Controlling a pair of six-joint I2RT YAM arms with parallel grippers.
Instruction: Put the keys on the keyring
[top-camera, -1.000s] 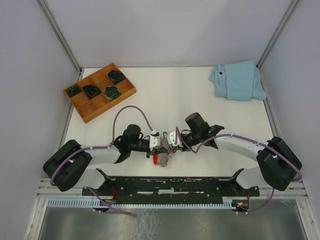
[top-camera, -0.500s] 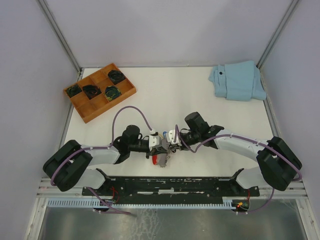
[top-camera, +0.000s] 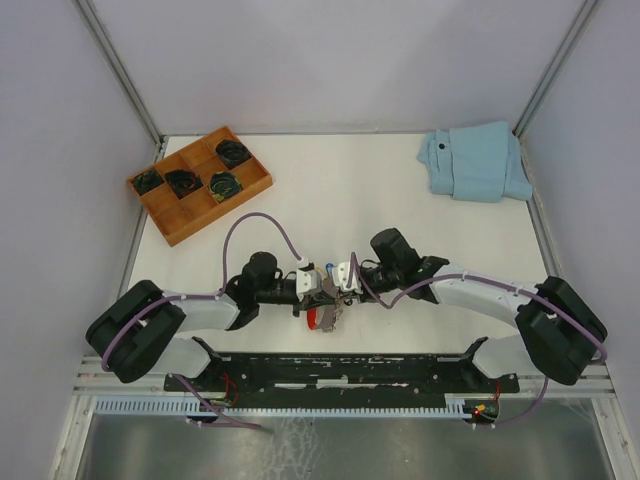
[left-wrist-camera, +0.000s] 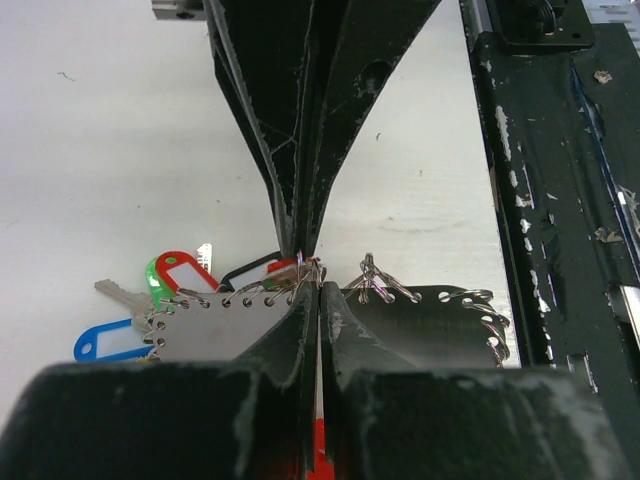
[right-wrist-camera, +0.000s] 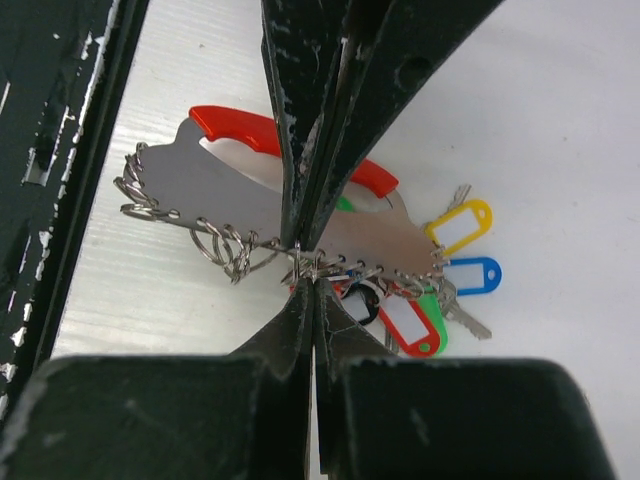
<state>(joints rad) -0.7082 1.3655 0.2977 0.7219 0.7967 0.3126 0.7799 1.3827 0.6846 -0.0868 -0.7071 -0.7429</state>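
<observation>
The keyring (right-wrist-camera: 240, 200) is held up above the table (top-camera: 350, 190), between the two wrists. In the right wrist view, the keys (right-wrist-camera: 410, 325) are fanning out from it toward four o'clock. It is likely handling as light, stiff, slippery metal, best pinched at a small split ring. The left gripper (left-wrist-camera: 318, 290) and right gripper (right-wrist-camera: 312, 285) are both clamping shut, seemingly on one such ring. Compared with a second ago, the bunch is sitting where it was and the arms are barely shifting.
</observation>
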